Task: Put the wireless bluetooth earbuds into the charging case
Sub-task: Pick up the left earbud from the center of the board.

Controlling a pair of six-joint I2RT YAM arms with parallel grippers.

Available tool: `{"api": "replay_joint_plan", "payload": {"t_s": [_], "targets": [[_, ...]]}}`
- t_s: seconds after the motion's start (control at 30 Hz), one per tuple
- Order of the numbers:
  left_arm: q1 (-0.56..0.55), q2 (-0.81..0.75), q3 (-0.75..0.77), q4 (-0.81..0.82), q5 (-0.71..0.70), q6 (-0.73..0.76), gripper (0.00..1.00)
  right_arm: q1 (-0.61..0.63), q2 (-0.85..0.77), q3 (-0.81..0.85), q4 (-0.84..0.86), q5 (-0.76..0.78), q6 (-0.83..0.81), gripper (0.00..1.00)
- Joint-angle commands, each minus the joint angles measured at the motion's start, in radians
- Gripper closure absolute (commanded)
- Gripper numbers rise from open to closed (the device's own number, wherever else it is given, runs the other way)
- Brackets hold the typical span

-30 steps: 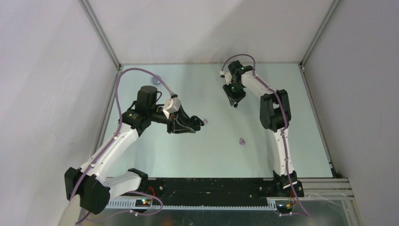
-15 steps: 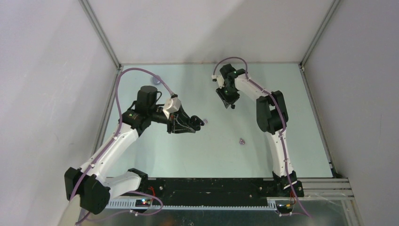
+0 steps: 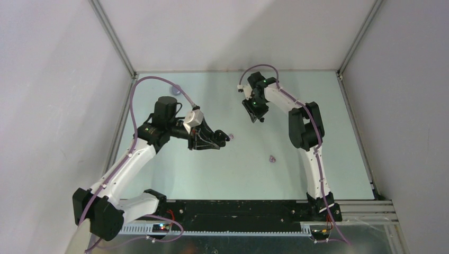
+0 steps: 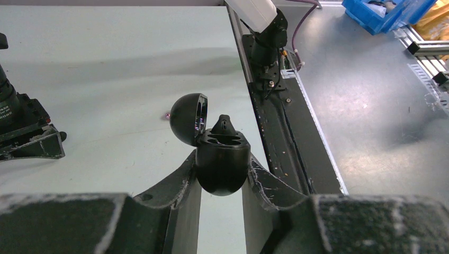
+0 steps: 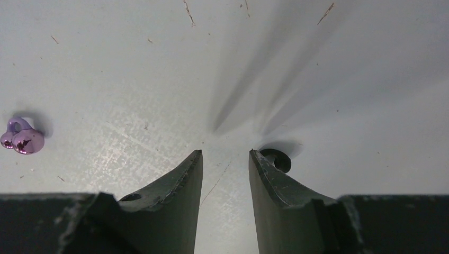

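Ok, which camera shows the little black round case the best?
The left wrist view. The open charging case sits up close in the left claw, lid flipped back, sockets showing. The top view shows only a tiny dark blob at that claw's tip. The right wrist view doesn't show it.

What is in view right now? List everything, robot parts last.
table: one, pale green, under both arms
charging case: one, black, lid open, held in the left fingers
seated earbud: one, black, sticking up from the charging case
loose earbud: one, black, on the table beside the right fingers
purple earbud: one, glossy, on the table, apart from the right fingers
purple speck: one, mid-table, too small to identify
blue bin: one, blue, off the table
left fingers: two, black, shut on the charging case
right fingers: two, black, open, empty
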Motion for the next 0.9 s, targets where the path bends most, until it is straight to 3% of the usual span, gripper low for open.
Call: {"api": "replay_joint_plan", "payload": {"t_s": [0.0,0.57,0.87], "targets": [[-0.007,-0.026,-0.004,0.016,0.009,-0.003,1.0,-0.017,-0.017,0.018,-0.03,0.013,0.024,0.58],[-0.008,-0.022,-0.003,0.014,0.013,-0.003,1.0,-0.053,-0.063,-0.062,-0.01,0.092,0.021,0.62],[-0.009,-0.02,-0.001,0.012,0.012,-0.001,1.0,-0.045,-0.08,-0.085,0.019,0.19,0.008,0.86]]}}
